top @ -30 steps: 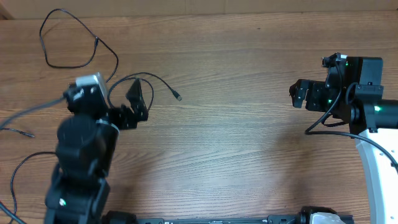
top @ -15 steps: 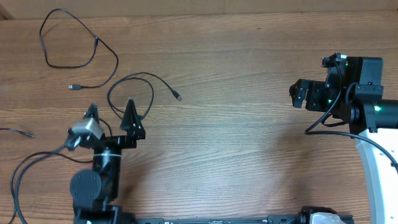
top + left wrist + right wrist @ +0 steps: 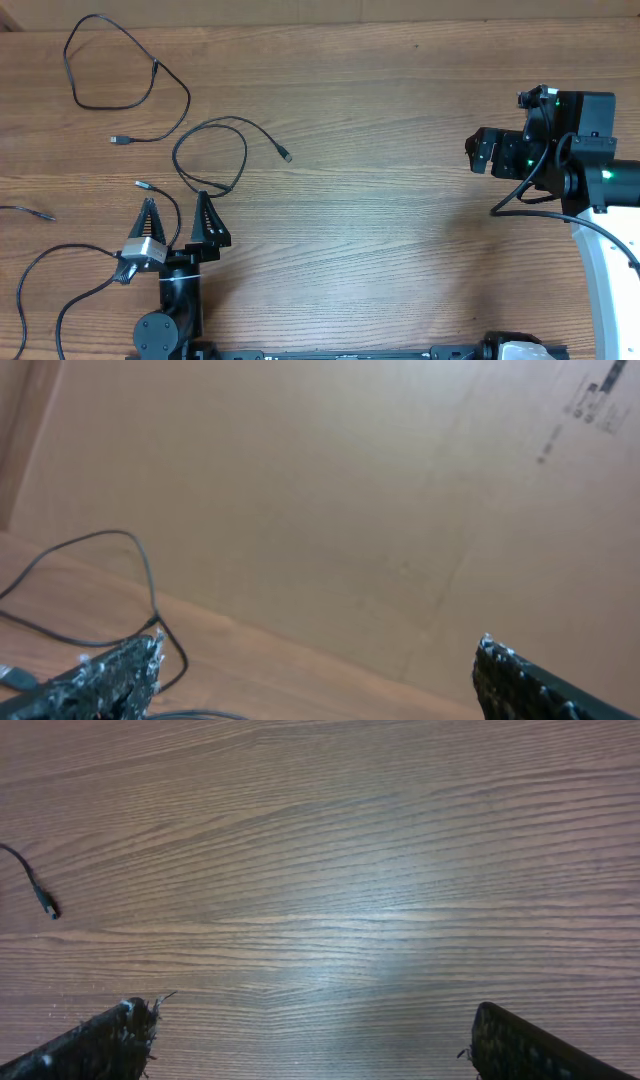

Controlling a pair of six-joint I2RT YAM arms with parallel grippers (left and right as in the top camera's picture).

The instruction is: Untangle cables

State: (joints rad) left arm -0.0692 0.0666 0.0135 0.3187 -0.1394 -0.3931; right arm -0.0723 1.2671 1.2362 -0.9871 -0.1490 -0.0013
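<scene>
The left gripper (image 3: 177, 203) is held with its jaws spread as wide as they go, and nothing is gripped between them. In the left wrist view its fingertips (image 3: 120, 670) are seen far apart at the lower corners, with a cardboard wall (image 3: 350, 510) filling the space beyond them. Just ahead of these jaws a looped cable (image 3: 213, 121) is laid on the wooden table (image 3: 380, 230). Its nearest bend is found close to one fingertip, though contact cannot be told, and its silver-tipped plug is laid ahead and off to the right. The plug of a second cable (image 3: 140, 184) is placed just ahead of the other fingertip, and its cord is seen from above in the gap between the fingers, ungripped. Farther ahead and to the left, a larger cable (image 3: 156, 66) is spread in a wide open loop — no other cord is crossed by it. One more plug end (image 3: 40, 214) is seen well off to the left of the jaws. The right gripper (image 3: 478, 152) is likewise held fully open and empty above bare wood, well apart from all the cables. In the right wrist view only a small black plug end (image 3: 45, 905) is caught, ahead and to the left of the left finger.
</scene>
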